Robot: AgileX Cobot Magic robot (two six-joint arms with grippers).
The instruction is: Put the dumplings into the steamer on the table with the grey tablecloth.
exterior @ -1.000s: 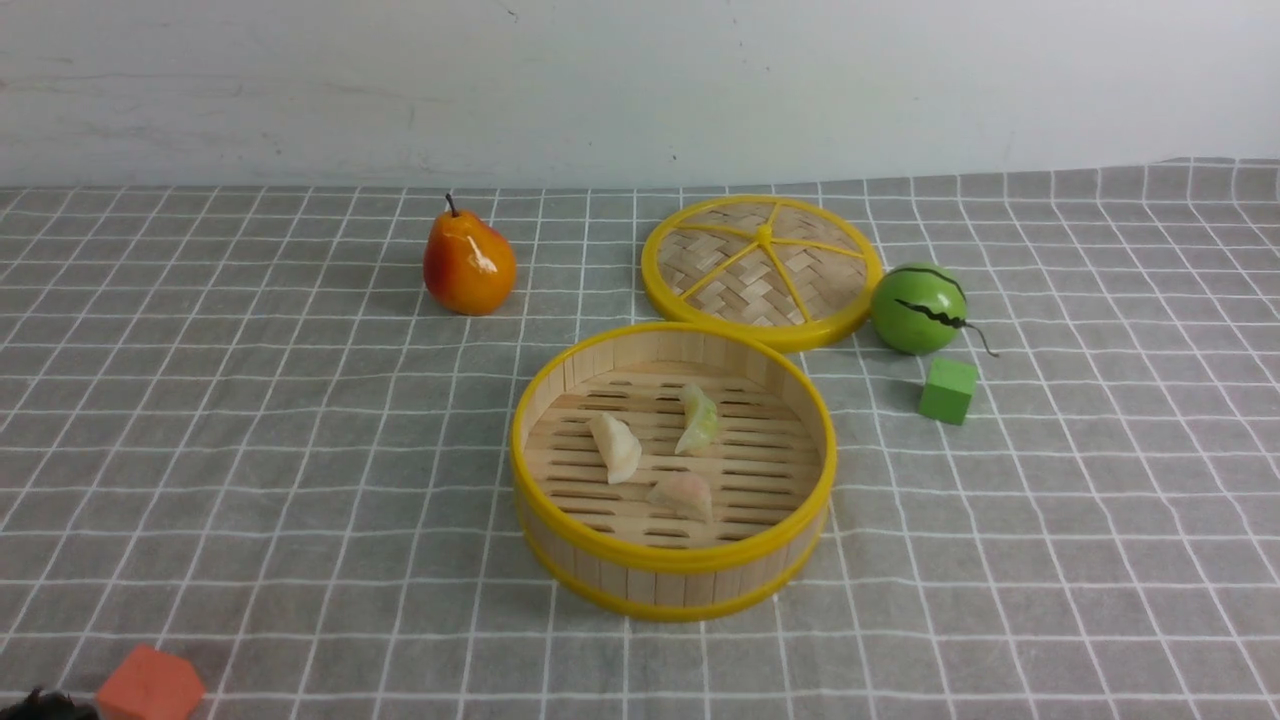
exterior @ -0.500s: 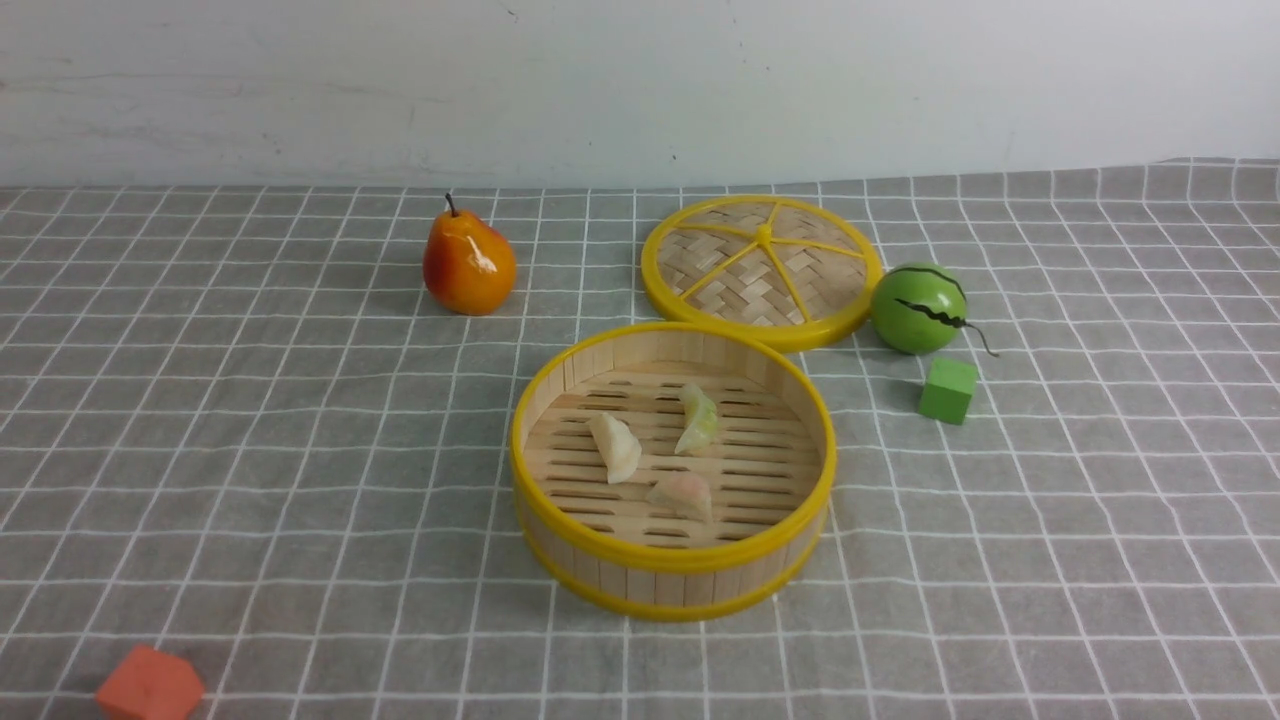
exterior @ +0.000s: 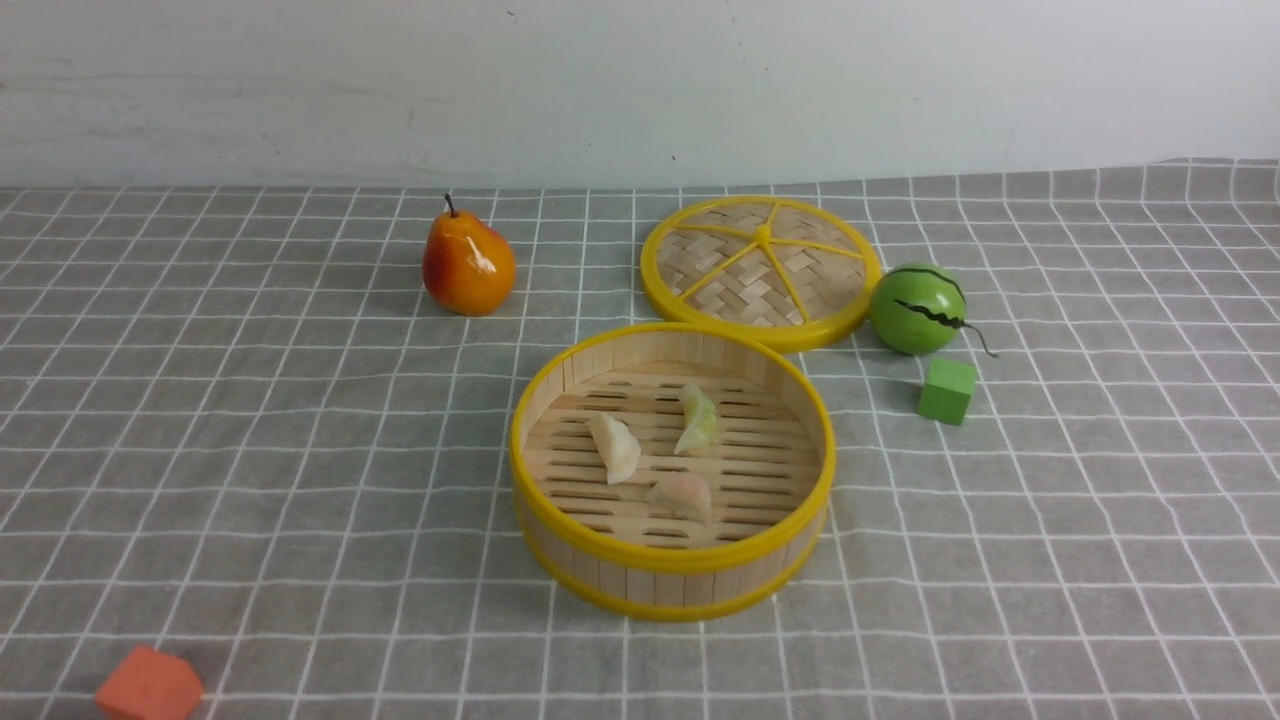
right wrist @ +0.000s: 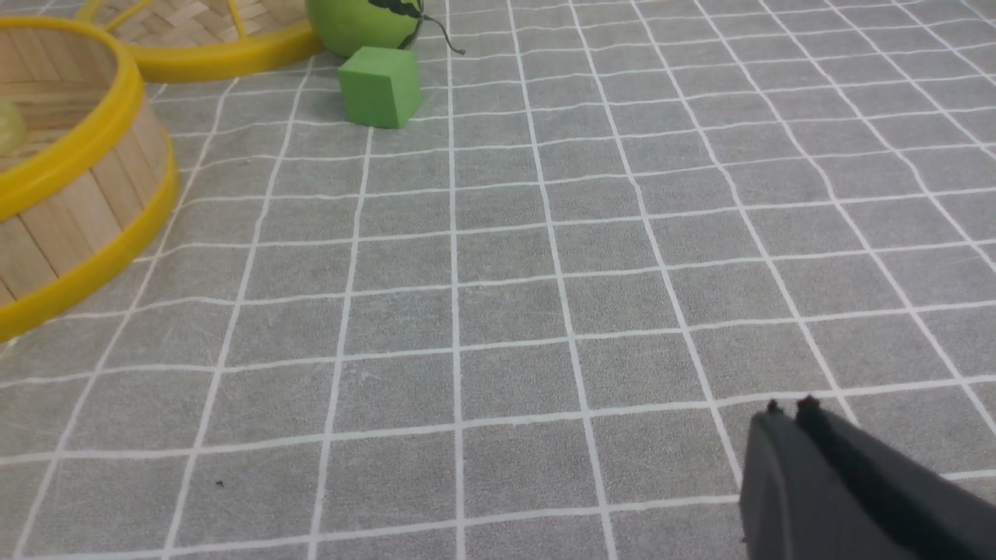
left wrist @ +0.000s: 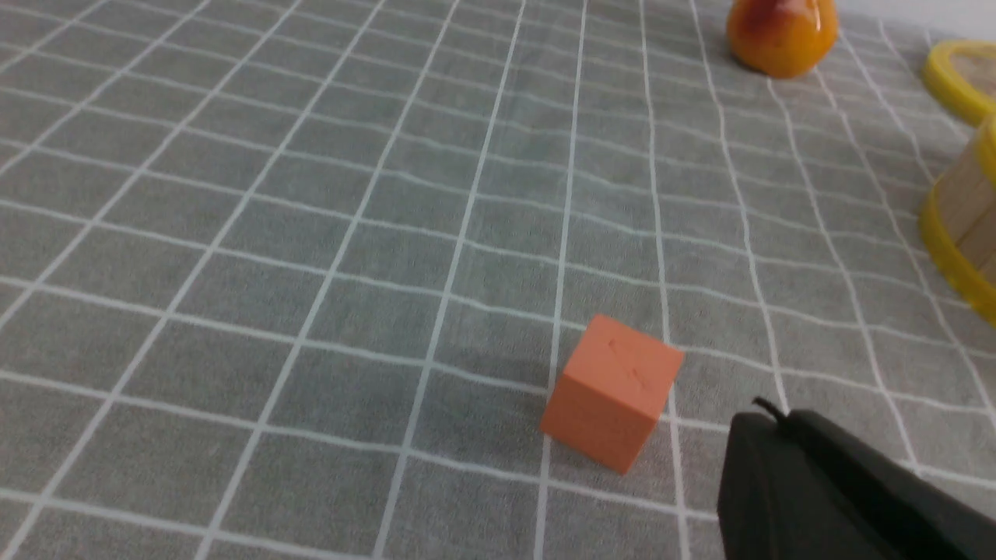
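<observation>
The round bamboo steamer (exterior: 672,562) with yellow rims stands mid-table on the grey tablecloth (exterior: 250,450). Three dumplings lie on its slatted floor: a creamy white one (exterior: 616,447), a pale green one (exterior: 698,419) and a pale pink one (exterior: 683,493). Neither arm shows in the front view. My left gripper (left wrist: 766,414) is shut and empty, low over the cloth beside the orange block (left wrist: 612,391). The steamer's wall (left wrist: 965,225) sits at that view's edge. My right gripper (right wrist: 787,411) is shut and empty over bare cloth, apart from the steamer (right wrist: 74,210).
The flat woven lid (exterior: 762,268) lies behind the steamer. A green melon (exterior: 917,308) and a green cube (exterior: 947,390) sit to its right, a pear (exterior: 468,262) to the back left. An orange block (exterior: 148,686) rests at the front left edge.
The dark tip of my left gripper at the front view's bottom left corner has drawn back out of sight. The dumplings and steamer have not moved.
</observation>
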